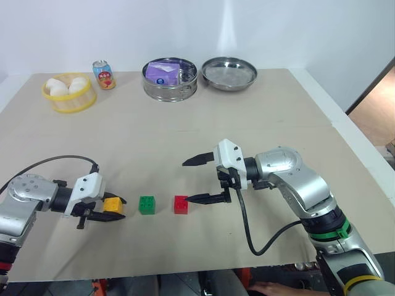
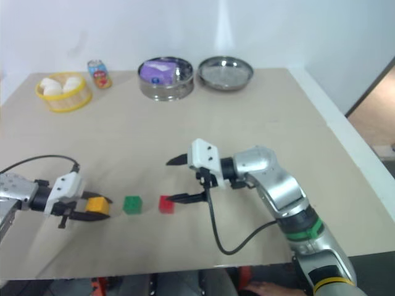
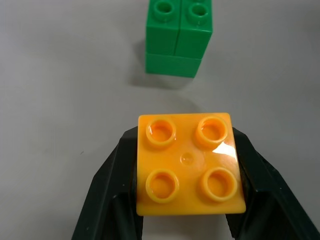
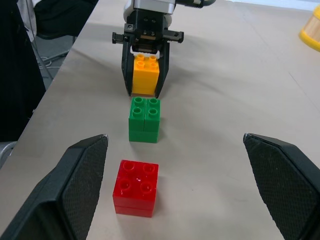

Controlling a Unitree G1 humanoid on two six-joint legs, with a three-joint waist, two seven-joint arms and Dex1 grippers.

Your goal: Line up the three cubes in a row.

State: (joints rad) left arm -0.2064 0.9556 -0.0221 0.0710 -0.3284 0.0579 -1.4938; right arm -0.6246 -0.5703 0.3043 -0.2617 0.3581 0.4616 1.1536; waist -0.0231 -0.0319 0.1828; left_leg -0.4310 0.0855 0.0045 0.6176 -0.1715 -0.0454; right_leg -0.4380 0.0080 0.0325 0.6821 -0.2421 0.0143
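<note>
Three studded cubes lie in a line near the table's front edge. The orange-yellow cube (image 1: pixel 113 205) is leftmost, and my left gripper (image 1: pixel 115 208) is shut on it, one black finger (image 3: pixel 107 192) on each side. It rests on or just above the table; which, I cannot tell. A small gap to its right sits the green cube (image 1: pixel 147 205), then the red cube (image 1: pixel 181 204). My right gripper (image 1: pixel 196 180) hovers open just right of the red cube, fingers spread wide and pointing left. The right wrist view shows red (image 4: pixel 135 188), green (image 4: pixel 145 119) and orange-yellow (image 4: pixel 146 73) in one line.
Along the far edge stand a yellow basket of white buns (image 1: pixel 69 92), a small printed can (image 1: pixel 103 74), a steel pot holding a purple packet (image 1: pixel 170 79) and a steel lid or pan (image 1: pixel 229 73). The tan table's middle is bare.
</note>
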